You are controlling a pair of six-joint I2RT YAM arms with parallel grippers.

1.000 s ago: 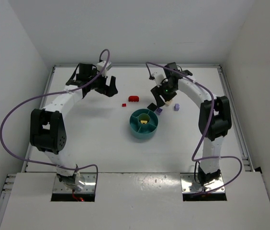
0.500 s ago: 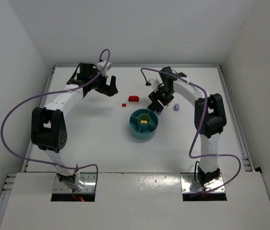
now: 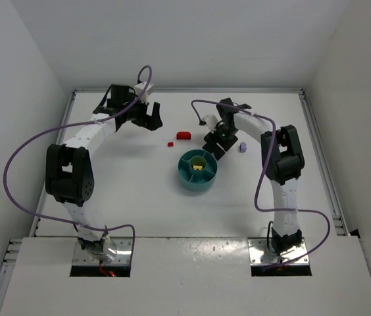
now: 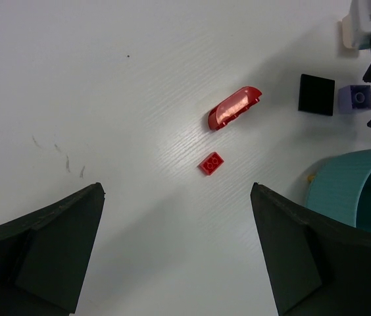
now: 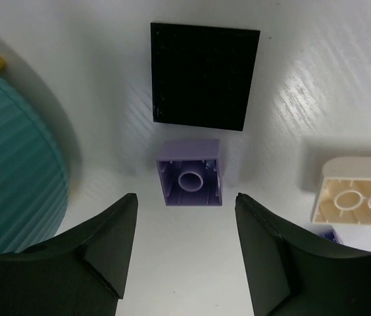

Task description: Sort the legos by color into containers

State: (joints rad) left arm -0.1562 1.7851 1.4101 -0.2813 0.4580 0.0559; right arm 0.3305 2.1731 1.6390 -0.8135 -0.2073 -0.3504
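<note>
In the right wrist view my right gripper [image 5: 185, 214] is open just above the table. A purple lego [image 5: 189, 172], lying hollow side up, sits right at the gap between its fingertips. A flat black lego [image 5: 204, 76] lies beyond it and a tan lego [image 5: 360, 191] to the right. The teal dish [image 5: 8, 164] is at the left. In the left wrist view my left gripper [image 4: 177, 191] is open and empty. A curved red lego [image 4: 235, 107] and a small red lego [image 4: 211, 162] lie ahead of it. From above, the dish [image 3: 187, 179] holds a yellow lego [image 3: 198, 168].
A lavender lego [image 3: 243, 147] lies right of my right gripper [image 3: 214, 146]. A tiny yellow piece [image 4: 311, 176] lies on the table against the dish's outer wall. My left gripper [image 3: 151, 122] hovers at the back left. White walls ring the table.
My right arm has come down close to the dish, with its open fingers over the purple lego. My left arm has hardly moved.
</note>
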